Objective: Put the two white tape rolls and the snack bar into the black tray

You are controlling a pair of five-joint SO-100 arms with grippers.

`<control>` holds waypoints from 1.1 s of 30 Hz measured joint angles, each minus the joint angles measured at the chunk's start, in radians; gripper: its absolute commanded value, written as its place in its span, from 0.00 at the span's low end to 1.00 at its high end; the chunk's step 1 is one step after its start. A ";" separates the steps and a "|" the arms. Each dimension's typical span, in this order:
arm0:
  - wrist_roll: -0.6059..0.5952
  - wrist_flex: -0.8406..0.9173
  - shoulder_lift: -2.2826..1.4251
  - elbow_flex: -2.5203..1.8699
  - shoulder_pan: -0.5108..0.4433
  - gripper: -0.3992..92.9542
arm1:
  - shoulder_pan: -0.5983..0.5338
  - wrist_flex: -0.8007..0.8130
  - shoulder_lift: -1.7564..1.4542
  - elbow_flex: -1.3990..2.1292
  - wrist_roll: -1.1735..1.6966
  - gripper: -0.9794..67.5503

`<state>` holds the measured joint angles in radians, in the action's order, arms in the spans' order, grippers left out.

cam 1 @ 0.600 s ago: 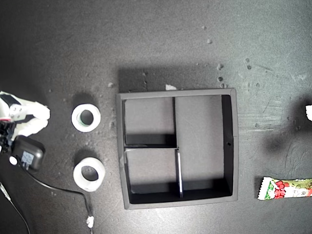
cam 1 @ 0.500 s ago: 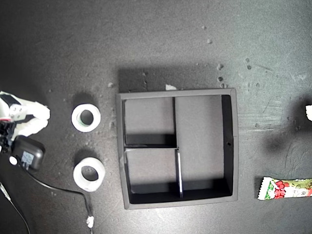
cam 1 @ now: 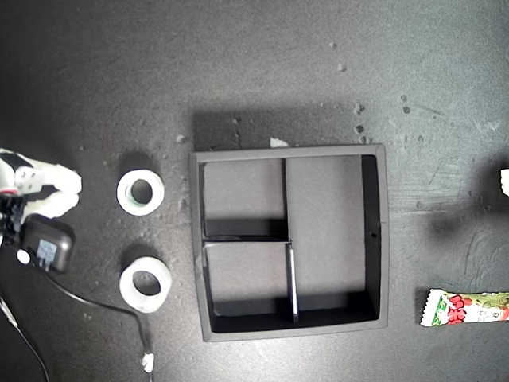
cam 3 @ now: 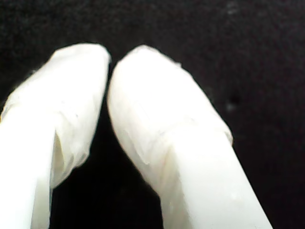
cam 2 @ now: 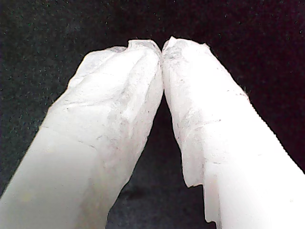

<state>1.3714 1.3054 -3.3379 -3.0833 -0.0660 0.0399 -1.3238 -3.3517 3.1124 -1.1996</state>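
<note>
White tape-wrapped fingertips (cam 2: 143, 52) meet at their tips in the first wrist view, so my first gripper (cam 2: 162, 47) is closed on nothing above bare dark tabletop; in the second wrist view my second gripper (cam 3: 109, 62) has its rounded fingertips (cam 3: 143, 71) pressed nearly together, likewise empty. Neither wrist view shows any task item, so which arm is which in the exterior view cannot be settled. That view shows one arm (cam 1: 36, 191) at its left edge, just beside the upper white tape roll (cam 1: 141, 192), with the lower white tape roll (cam 1: 145, 283) a little below it beside a black cable (cam 1: 87, 306). Both rolls lie flat, holes up, between that arm and the black tray (cam 1: 382, 239), whose three compartments hold nothing. A sliver of the other arm (cam 1: 504, 181) shows at the exterior view's right edge, above the snack bar (cam 1: 465, 307), which lies with its long axis across the view, partly cut off by the frame. By this judgement, the arm at the exterior view's left is nearer the rolls, the other nearer the bar.
</note>
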 measured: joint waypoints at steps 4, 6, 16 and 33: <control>-0.097 -0.063 0.000 0.000 -0.026 0.01 | -0.005 0.123 0.008 0.000 0.133 0.01; -0.156 -0.120 0.000 0.002 -0.086 0.01 | -0.014 0.181 0.009 0.000 0.213 0.01; -0.442 -0.460 0.000 0.026 -0.120 0.24 | 0.084 0.307 0.009 0.000 -0.186 0.01; -0.445 -0.474 0.430 0.399 -0.199 0.22 | 0.015 0.568 0.009 0.000 0.249 0.01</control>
<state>0.9265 0.8314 -2.9084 -2.6845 -0.2654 0.0552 -0.7563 -3.3425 3.1124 -0.9511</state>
